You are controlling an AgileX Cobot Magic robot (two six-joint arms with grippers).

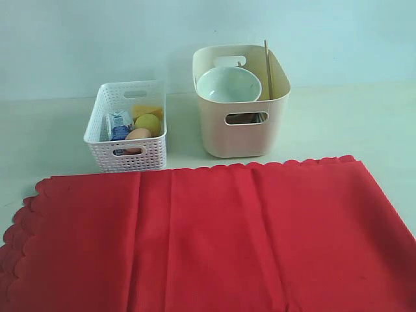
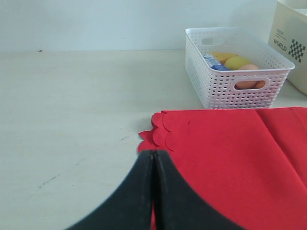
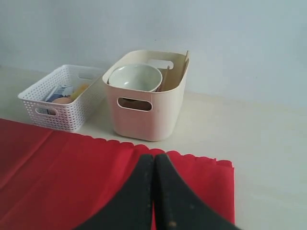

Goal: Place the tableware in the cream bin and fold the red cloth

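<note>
The red cloth (image 1: 208,234) lies spread flat across the front of the table, its scalloped edges at the far and left sides. Behind it stands the cream bin (image 1: 244,140), holding a pale green bowl (image 1: 227,84) and wooden chopsticks (image 1: 266,65) that stick up at its right side. Other tableware inside is hidden. Neither gripper shows in the exterior view. My left gripper (image 2: 153,152) is shut, held in the air and pointing toward the cloth's (image 2: 230,158) left scalloped corner. My right gripper (image 3: 153,155) is shut, held high and nearly level, well back from the cloth's far right corner and the bin (image 3: 148,120).
A low white lattice basket (image 1: 127,156) stands left of the bin, holding a blue-white carton (image 1: 119,125), a lemon (image 1: 148,122) and an egg (image 1: 138,134). Bare table (image 2: 72,105) lies left of the cloth and more of it (image 3: 268,139) to the right of the bin.
</note>
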